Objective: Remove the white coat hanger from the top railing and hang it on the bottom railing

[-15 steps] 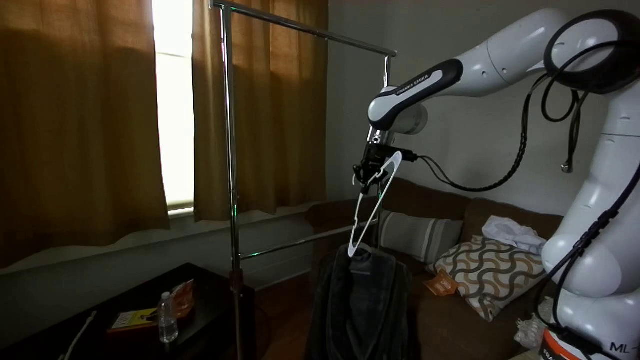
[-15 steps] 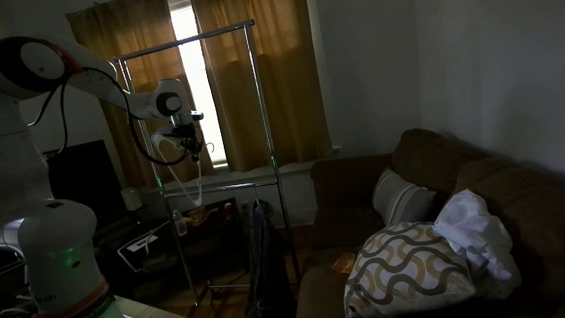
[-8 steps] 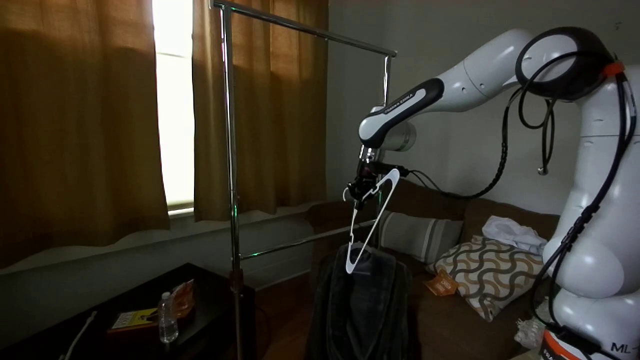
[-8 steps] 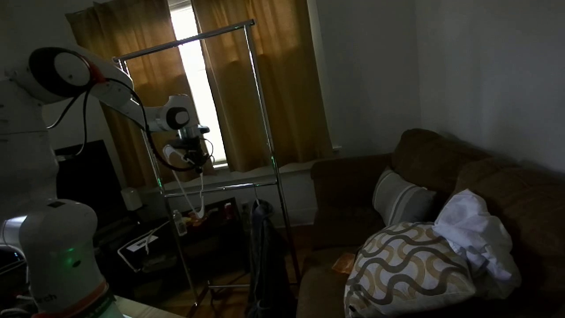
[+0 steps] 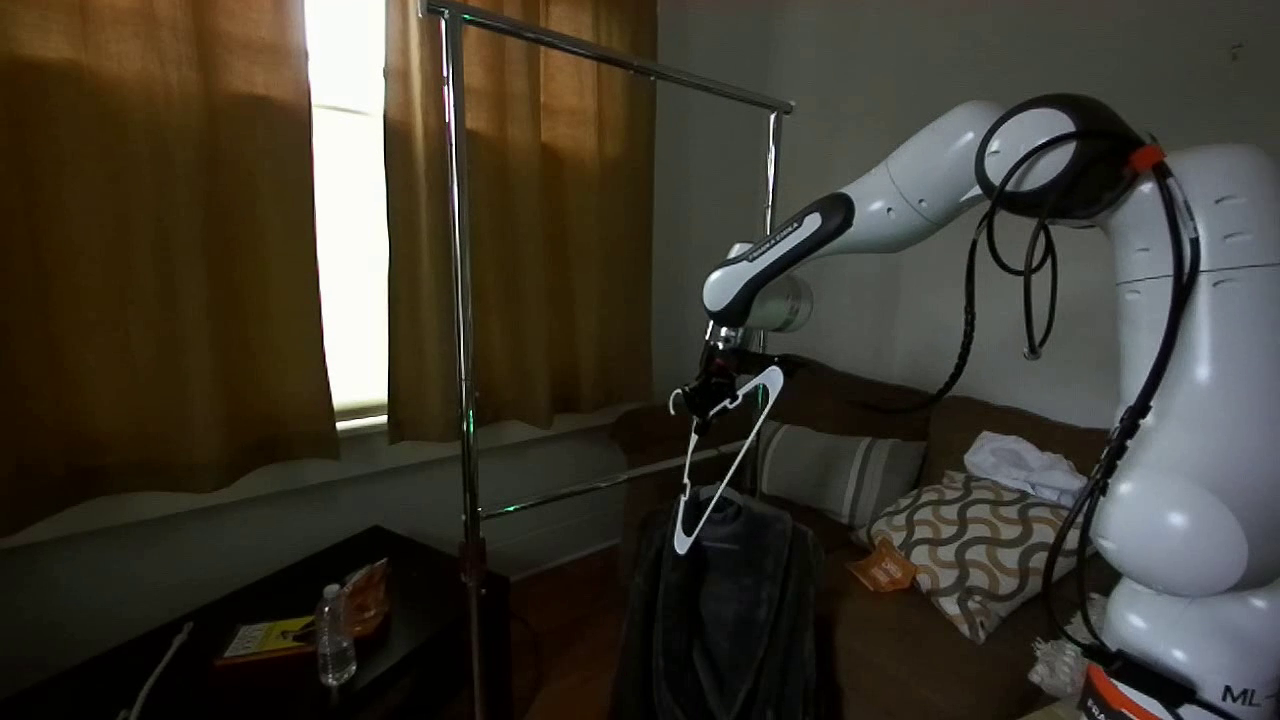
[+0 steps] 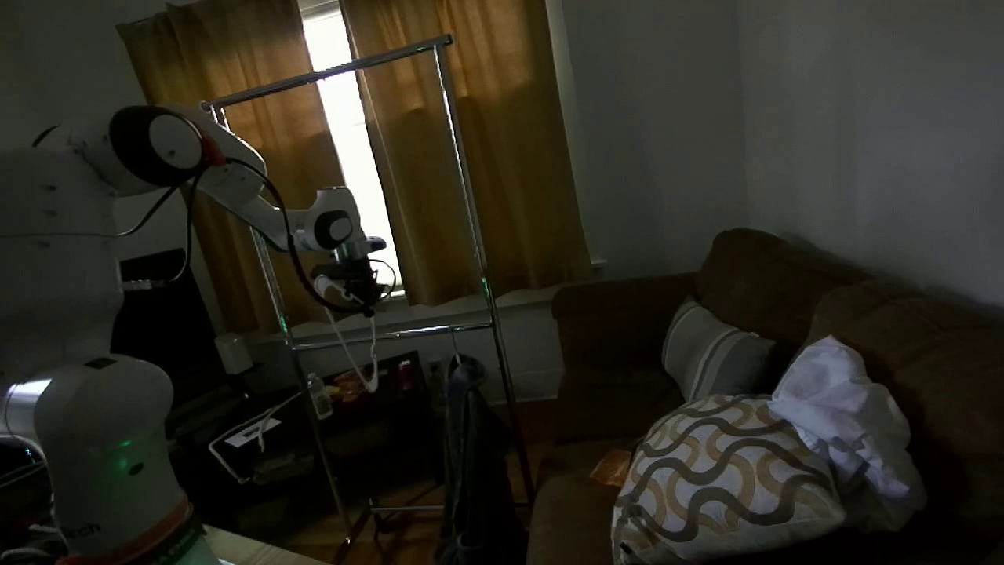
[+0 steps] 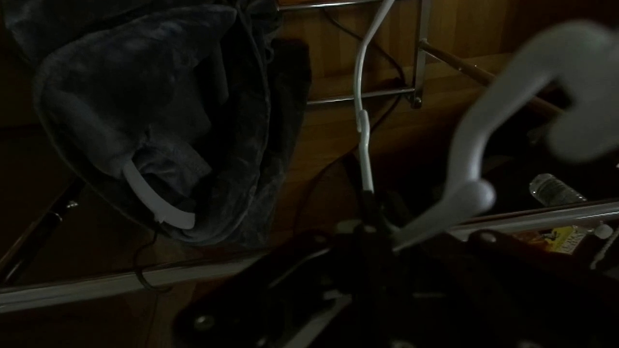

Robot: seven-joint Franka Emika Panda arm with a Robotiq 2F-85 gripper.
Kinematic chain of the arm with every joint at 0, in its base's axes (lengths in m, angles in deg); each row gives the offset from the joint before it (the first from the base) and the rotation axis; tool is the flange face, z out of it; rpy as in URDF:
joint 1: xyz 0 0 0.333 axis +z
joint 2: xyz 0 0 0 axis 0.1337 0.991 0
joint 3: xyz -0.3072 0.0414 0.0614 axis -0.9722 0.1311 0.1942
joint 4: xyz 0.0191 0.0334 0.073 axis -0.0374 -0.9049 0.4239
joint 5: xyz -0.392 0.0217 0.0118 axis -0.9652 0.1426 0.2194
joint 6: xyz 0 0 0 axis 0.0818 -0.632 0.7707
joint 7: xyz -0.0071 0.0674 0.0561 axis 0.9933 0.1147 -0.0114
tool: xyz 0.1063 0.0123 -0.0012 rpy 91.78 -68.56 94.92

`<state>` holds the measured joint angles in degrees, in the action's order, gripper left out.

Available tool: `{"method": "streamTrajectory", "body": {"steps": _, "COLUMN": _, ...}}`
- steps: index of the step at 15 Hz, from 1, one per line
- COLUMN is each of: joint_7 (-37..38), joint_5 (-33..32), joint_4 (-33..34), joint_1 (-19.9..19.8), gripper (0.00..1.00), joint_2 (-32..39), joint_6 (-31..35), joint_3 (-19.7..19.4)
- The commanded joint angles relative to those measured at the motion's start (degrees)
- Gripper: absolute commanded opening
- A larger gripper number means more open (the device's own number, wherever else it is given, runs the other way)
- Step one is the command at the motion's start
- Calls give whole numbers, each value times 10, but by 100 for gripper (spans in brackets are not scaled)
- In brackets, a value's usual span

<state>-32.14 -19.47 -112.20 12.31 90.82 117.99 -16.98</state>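
Hanger [image 5: 749,436] is off the top rail [image 5: 620,60] and in the gripper [image 5: 703,420]. Jaws narrow, clamped on it close to its hook [image 5: 673,402]. Gripper points down; hanger sits slanted, one end well above the other in both exterior views. Hook is in free air, higher than the bottom rail [image 5: 590,487] in an exterior view; the hanger's low end drops below the line of the bottom rail in both. Can't tell the gap between hanger and bottom rail. Wrist view is dark: two hanger arms run out from the jaws, bottom rail passes behind them.

Jacket [image 5: 740,620] hangs from the bottom rail near one end; wrist view has the jacket hook [image 7: 137,273] over the bottom rail. Couch [image 6: 620,314] is past that same end of the bottom rail. Bench [image 5: 430,600] sits lower than the bottom rail, bottle [image 5: 335,640] on it. Curtains [image 5: 560,250] are behind the bottom rail.
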Motion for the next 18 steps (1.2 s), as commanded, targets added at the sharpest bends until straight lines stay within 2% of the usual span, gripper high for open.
{"method": "streamTrajectory", "body": {"steps": 1, "joint_7": -14, "joint_5": -5, "joint_4": 23, "joint_1": 5, "gripper": 2, "joint_2": 37, "joint_6": 17, "joint_3": -5}}
{"method": "streamTrajectory", "body": {"steps": 3, "joint_7": -16, "joint_5": -4, "joint_4": 29, "joint_1": 4, "gripper": 2, "joint_2": 52, "joint_6": 21, "joint_3": -5}}
{"method": "streamTrajectory", "body": {"steps": 4, "joint_7": -8, "joint_5": 1, "joint_4": 18, "joint_1": 4, "gripper": 8, "joint_2": 33, "joint_6": 11, "joint_3": -4}}
{"method": "streamTrajectory", "body": {"steps": 11, "joint_7": -11, "joint_5": 1, "joint_4": 30, "joint_1": 3, "gripper": 8, "joint_2": 50, "joint_6": 13, "joint_3": -3}}
{"method": "streamTrajectory", "body": {"steps": 12, "joint_7": -11, "joint_5": 1, "joint_4": 30, "joint_1": 3, "gripper": 2, "joint_2": 50, "joint_6": 13, "joint_3": -3}}
{"method": "streamTrajectory", "body": {"steps": 18, "joint_7": -12, "joint_5": -9, "joint_4": 64, "joint_1": 3, "gripper": 2, "joint_2": 100, "joint_6": 8, "joint_3": -11}}
